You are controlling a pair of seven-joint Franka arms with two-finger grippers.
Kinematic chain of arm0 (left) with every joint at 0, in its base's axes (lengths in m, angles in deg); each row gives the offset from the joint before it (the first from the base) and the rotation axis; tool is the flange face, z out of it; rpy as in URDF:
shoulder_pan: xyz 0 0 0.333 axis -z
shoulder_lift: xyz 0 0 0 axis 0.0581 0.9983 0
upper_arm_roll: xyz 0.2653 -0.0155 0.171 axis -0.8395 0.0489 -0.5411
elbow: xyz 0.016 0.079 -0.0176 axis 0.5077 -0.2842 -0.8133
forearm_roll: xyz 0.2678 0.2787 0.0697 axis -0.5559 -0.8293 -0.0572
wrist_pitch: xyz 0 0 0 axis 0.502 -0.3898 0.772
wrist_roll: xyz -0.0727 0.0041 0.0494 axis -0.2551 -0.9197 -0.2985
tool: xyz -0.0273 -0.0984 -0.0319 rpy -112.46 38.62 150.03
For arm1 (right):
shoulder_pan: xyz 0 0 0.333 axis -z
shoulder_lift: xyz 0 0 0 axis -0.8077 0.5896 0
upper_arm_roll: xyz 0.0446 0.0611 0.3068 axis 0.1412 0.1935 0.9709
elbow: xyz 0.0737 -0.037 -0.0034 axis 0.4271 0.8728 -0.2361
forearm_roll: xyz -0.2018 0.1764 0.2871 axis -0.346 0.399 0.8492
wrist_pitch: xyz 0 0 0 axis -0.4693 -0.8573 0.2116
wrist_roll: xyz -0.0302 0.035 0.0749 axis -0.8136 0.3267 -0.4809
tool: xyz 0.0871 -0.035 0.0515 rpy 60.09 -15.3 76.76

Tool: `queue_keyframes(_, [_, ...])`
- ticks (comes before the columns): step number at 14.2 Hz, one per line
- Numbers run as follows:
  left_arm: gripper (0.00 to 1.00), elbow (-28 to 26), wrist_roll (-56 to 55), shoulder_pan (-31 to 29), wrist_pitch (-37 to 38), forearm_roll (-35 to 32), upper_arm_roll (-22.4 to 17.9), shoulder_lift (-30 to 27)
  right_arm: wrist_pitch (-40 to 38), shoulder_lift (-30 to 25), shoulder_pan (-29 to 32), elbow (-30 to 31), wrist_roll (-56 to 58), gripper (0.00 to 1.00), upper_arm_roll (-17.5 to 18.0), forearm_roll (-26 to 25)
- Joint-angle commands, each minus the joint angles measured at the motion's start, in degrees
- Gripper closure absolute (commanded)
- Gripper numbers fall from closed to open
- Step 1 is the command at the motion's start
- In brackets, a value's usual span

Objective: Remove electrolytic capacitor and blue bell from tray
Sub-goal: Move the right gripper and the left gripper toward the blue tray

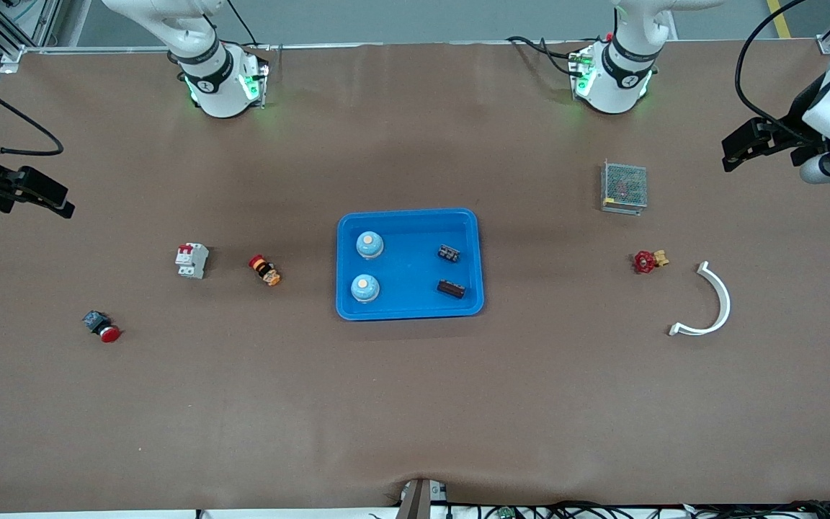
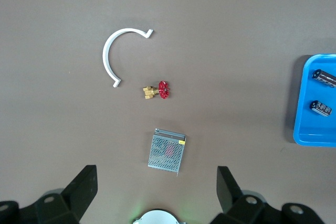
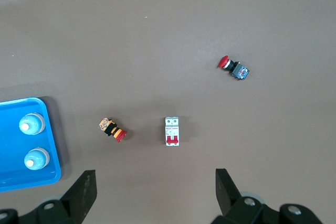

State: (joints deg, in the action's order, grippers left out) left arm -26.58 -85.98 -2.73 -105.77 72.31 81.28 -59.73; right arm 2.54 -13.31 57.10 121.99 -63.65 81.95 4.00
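Blue tray (image 1: 409, 220) at the centre of the front view, resting on the brown desk (image 1: 415, 404). It holds two bells (image 1: 369, 245) (image 1: 364, 288) on the side toward the right arm, and two capacitors (image 1: 449, 253) (image 1: 451, 289) on the side toward the left arm (all four apart). Right tool (image 1: 44, 194) at the frame's left edge, released, holding nothing. Left tool (image 1: 746, 144) at the upper right, likewise released and holding nothing; both wait over bare desk.
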Motion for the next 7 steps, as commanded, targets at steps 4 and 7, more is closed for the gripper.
queue_keyframes(4, [0.0,1.13,0.96,-0.16,1.19,-0.06,0.05,0.2,-0.49,-0.46,0.03,0.55,0.48,0.0,0.04,0.42])
queue_keyframes(7, [0.0,1.22,0.52,0.01,1.1,-0.85,0.31,0.55,-0.84,-0.46,0.12,0.72,0.39,0.0,0.04,0.42])
